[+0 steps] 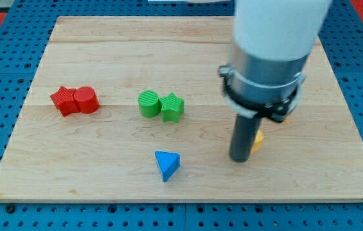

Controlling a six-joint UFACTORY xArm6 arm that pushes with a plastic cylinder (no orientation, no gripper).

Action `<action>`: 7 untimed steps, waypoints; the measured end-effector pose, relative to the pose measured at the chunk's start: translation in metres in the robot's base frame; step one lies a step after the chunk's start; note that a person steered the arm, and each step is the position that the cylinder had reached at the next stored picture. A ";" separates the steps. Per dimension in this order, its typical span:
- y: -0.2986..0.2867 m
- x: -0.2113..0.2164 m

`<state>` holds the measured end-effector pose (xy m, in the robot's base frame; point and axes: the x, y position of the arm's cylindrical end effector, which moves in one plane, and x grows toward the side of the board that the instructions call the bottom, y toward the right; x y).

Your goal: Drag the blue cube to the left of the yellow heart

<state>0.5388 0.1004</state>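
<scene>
My tip (pixel 240 160) rests on the wooden board (pixel 104 58) at the view's lower right, under the large arm body. A yellow block (pixel 257 140) shows just to the right of the rod, touching or almost touching it; its shape is mostly hidden. Another yellow-orange bit (pixel 285 117) peeks out under the arm's collar. No blue cube shows; the arm may hide it. The only blue block in view is a blue triangular one (pixel 167 165), well to the left of my tip near the board's bottom edge.
A red star-like block (pixel 63 101) and a red cylinder (pixel 87 99) touch each other at the left. A green cylinder (pixel 148 104) and a green star (pixel 173 107) touch each other in the middle. Blue pegboard (pixel 1 77) surrounds the board.
</scene>
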 end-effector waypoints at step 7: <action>0.099 -0.283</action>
<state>0.2554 0.1990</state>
